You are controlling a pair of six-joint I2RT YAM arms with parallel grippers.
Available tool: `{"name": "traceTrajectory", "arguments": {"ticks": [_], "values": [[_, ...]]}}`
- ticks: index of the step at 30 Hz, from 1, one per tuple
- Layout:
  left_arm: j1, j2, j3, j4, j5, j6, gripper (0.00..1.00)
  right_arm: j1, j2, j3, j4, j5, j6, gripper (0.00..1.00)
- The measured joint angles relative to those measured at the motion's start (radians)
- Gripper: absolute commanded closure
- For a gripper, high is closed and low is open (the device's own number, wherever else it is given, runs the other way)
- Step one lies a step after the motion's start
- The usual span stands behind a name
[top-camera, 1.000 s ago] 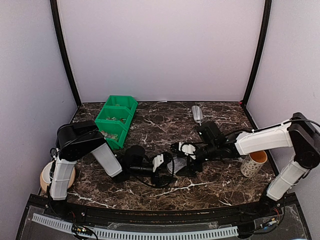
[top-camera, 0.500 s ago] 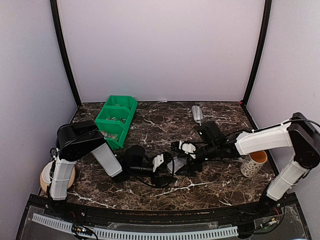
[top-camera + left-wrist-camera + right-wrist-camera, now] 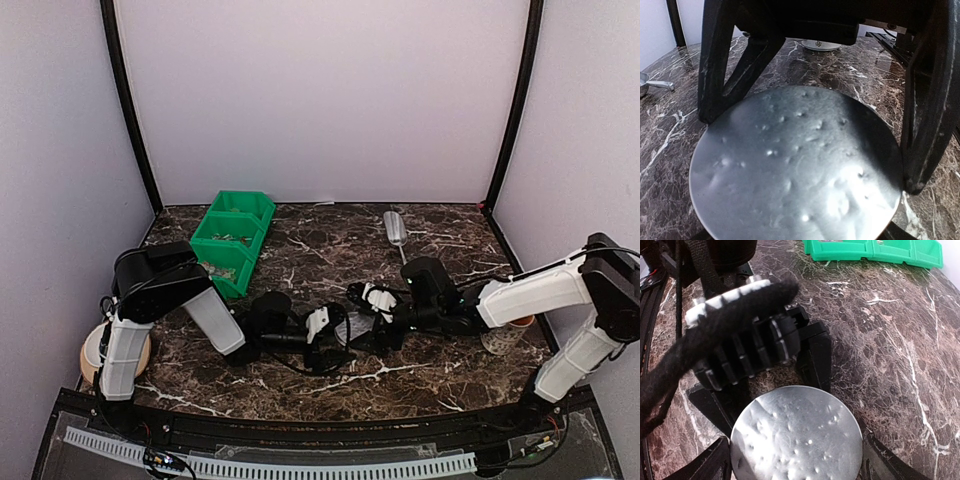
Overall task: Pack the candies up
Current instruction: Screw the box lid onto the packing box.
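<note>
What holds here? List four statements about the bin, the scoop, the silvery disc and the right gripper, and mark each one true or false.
1. The green bin stands at the back left of the table. True.
2. The metal scoop lies inside the green bin. False: it lies on the table at the back, right of centre, well apart from the bin.
3. A round silvery disc sits between the fingers of the left gripper. True.
4. The right gripper hangs over the mug. False: it is at mid-table, facing the left gripper across the disc. The mug stands off to the right, partly hidden by the right arm.
</note>
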Motion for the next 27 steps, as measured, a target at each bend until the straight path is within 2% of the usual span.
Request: {"name": "traceTrajectory", "arguments": {"ticks": [19, 27], "values": [[-0.007, 0.0, 0.045, -0.047, -0.171, -0.059, 0.52, 0.127, 0.034, -0.058, 0.209, 0.431, 0.276, 0.14], [-0.007, 0.0, 0.045, -0.046, -0.19, -0.066, 0.52, 0.142, 0.045, -0.058, 0.23, 0.478, 0.303, 0.13]]}}
